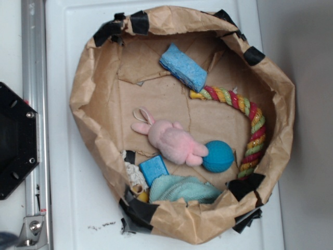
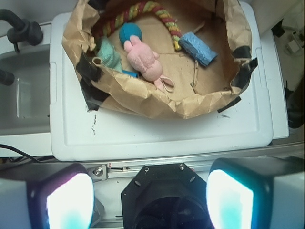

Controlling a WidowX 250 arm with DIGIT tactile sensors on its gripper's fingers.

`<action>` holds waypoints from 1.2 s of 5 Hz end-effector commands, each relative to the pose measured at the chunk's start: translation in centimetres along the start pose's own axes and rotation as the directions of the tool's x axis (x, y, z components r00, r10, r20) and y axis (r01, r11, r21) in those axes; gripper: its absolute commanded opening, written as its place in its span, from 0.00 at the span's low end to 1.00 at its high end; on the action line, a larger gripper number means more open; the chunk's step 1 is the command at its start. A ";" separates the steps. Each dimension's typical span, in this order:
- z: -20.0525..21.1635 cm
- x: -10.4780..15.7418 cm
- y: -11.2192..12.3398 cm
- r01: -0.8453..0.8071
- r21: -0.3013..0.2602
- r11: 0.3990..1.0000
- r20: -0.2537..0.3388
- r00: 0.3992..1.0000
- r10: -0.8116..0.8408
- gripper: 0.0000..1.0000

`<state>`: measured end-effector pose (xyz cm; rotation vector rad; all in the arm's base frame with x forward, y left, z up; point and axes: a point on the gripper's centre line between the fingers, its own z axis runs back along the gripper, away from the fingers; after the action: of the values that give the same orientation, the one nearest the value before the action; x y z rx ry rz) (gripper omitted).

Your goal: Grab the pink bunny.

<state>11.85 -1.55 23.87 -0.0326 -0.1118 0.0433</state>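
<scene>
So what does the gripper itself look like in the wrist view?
Only the gripper shows, at the bottom of the wrist view: two broad, blocky jaws with dark casings and inner faces glaring white with a cyan tinge, blurred by closeness. No cables or markings are legible on them. The exterior view shows no arm.

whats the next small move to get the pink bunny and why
Probably carry the open gripper forward over the brown paper bag's rim toward the pale-pink plush bunny. It is far outside the bag, and the bunny lies untouched inside, its feet against the teal ball.
</scene>
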 end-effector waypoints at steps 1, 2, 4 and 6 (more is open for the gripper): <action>-7.2 9.7 2.1 0.259 0.019 0.966 0.260 0.931 -0.255 1.00; -9.3 12.8 1.9 0.298 -0.031 0.954 0.236 0.930 -0.283 1.00; -17.0 11.1 -0.4 0.416 -0.075 0.906 0.041 0.909 -0.414 1.00; -23.5 10.1 -1.6 0.504 -0.122 0.855 0.047 0.864 -0.502 0.00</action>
<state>25.17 -2.32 2.69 -0.1340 -0.1543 -0.4378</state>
